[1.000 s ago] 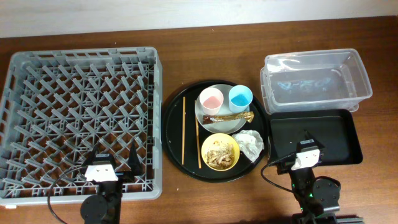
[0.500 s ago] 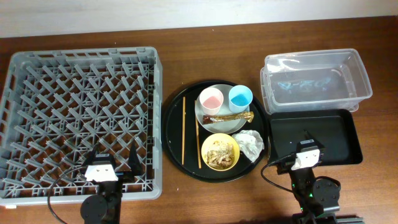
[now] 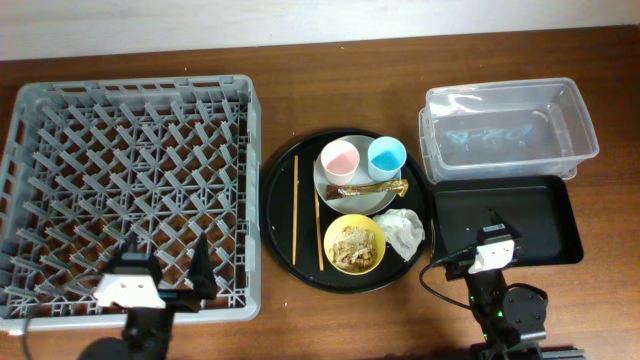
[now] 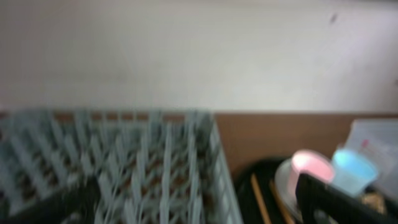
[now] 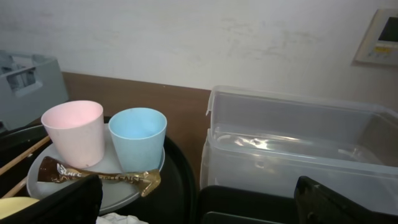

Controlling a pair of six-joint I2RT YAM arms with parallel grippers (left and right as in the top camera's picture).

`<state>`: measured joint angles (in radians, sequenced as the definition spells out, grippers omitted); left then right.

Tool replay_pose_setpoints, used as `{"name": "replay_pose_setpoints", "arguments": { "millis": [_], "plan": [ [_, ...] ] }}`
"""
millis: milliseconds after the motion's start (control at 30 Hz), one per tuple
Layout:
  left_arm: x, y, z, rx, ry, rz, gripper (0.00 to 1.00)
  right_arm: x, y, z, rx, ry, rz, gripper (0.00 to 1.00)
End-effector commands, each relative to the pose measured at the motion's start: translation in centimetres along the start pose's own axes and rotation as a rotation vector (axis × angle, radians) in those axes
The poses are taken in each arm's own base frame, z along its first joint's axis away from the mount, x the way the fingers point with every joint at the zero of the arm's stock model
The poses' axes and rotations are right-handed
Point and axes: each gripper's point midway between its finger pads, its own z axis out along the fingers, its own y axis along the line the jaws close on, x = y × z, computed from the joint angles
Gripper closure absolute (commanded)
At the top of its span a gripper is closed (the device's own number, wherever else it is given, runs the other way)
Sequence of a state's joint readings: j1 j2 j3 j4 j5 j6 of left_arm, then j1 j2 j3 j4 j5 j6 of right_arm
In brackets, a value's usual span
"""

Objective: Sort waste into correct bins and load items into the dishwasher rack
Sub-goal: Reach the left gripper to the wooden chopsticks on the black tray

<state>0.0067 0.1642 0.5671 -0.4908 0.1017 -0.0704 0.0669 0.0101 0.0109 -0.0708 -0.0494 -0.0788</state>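
Observation:
The grey dishwasher rack (image 3: 130,170) fills the left. On a round black tray (image 3: 285,235) a pale plate (image 3: 360,201) holds the pink cup (image 3: 339,160), the blue cup (image 3: 386,157) and the brown-and-gold wrapper (image 3: 372,187). The yellow bowl (image 3: 354,243) holds beige scraps. The white napkin (image 3: 403,231) lies to its right, two chopsticks (image 3: 295,210) to its left. The clear tub (image 3: 508,130) and shallow black tray (image 3: 540,215) are at right. My left gripper (image 3: 160,268) is open over the rack's near edge. My right gripper (image 3: 495,222) is open over the black tray's near part.
The right wrist view shows the pink cup (image 5: 73,130), blue cup (image 5: 138,137), wrapper (image 5: 99,176) and clear tub (image 5: 298,143) ahead. The left wrist view is blurred, showing the rack (image 4: 143,162) and pink cup (image 4: 308,165). A pale wall lies beyond the table's far edge.
My left gripper has risen and shifted slightly left over the rack. The right arm and all objects have not moved.

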Motion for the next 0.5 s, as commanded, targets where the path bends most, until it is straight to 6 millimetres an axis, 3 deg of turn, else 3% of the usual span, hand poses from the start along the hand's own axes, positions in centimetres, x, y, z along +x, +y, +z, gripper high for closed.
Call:
{"name": "replay_pose_setpoints", "arguments": {
  "millis": [0,133,233,300,333,367,433,467],
  "plan": [
    [-3.4,-3.0,0.8,0.151,0.184,-0.015,0.01,0.3,-0.2,0.0,0.008,0.006,0.001,0.01],
    [-3.2,-3.9,3.9,0.193,0.605,-0.115,0.01,0.3,-0.2,0.0,0.008,0.006,0.001,0.01],
    [-2.1,-7.5,6.8,0.422,0.784,-0.257,0.01,0.3,-0.2,0.0,0.008,0.006,0.001,0.01],
    [0.0,-8.6,8.5,0.494,0.889,-0.334,0.01,0.3,-0.2,0.0,0.008,0.006,0.001,0.01],
    [1.8,-9.3,9.4,0.518,0.969,-0.363,0.07,0.3,-0.2,0.0,0.008,0.006,0.001,0.01],
    [3.2,-10.4,9.8,0.55,1.03,-0.376,0.53,0.3,-0.2,0.0,0.008,0.006,0.001,0.01],
    [6.5,-11.4,10.8,0.467,1.149,-0.34,0.82,0.3,-0.2,0.0,0.008,0.006,0.001,0.01],
    [8.2,-11.0,11.4,0.336,1.189,-0.289,0.83,0.3,-0.2,0.0,0.008,0.006,0.001,0.01]
  ]
}}
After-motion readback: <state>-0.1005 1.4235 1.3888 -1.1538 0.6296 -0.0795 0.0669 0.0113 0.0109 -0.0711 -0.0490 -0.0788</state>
